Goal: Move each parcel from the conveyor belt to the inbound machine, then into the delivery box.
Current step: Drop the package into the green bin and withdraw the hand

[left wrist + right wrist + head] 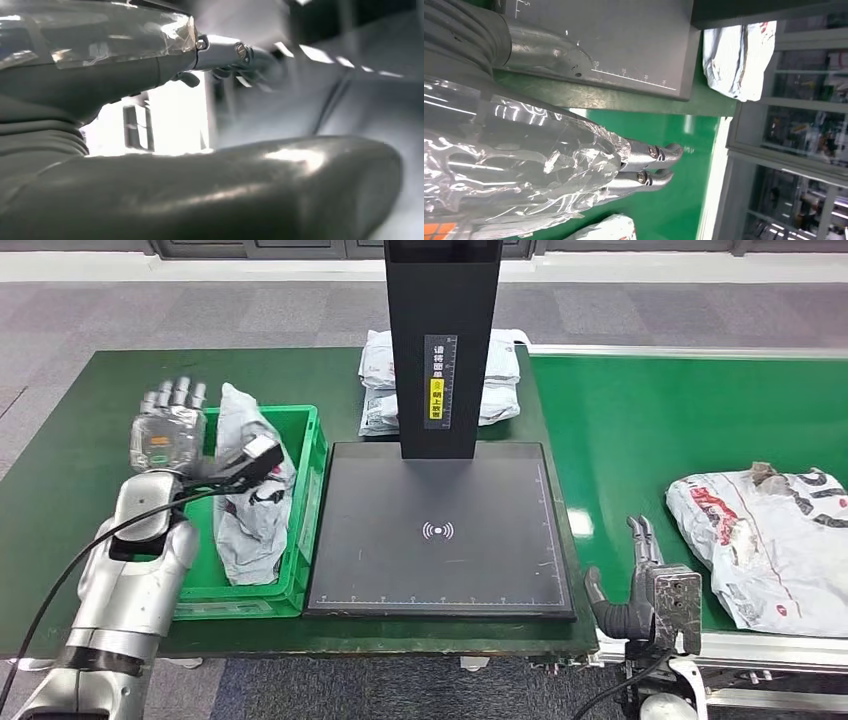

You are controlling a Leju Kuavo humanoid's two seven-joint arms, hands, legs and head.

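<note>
One crumpled white plastic parcel with red and black print (765,540) lies on the green conveyor belt (640,430) at the right, its far side cut off by the edge of the head view. A second grey-white plastic parcel (250,490) stands slumped in the green plastic delivery crate (305,540) on the left of the table; its lower part is hidden by the crate wall and its middle by the left arm's wrist camera. A stack of further white bagged parcels (500,380) sits behind the black column of the inbound machine (440,530), which covers their middle. The machine's flat black scanning plate carries nothing.

The right hand (640,585) hangs at the near edge of the belt, just beside the plate's corner and apart from the printed parcel, fingers straight and spread, holding nothing. The left hand (170,425) is raised beside the crate's outer wall, fingers extended upward and empty. In the left wrist view the fingers (235,52) are blurred and hard to make out against a bright background.
</note>
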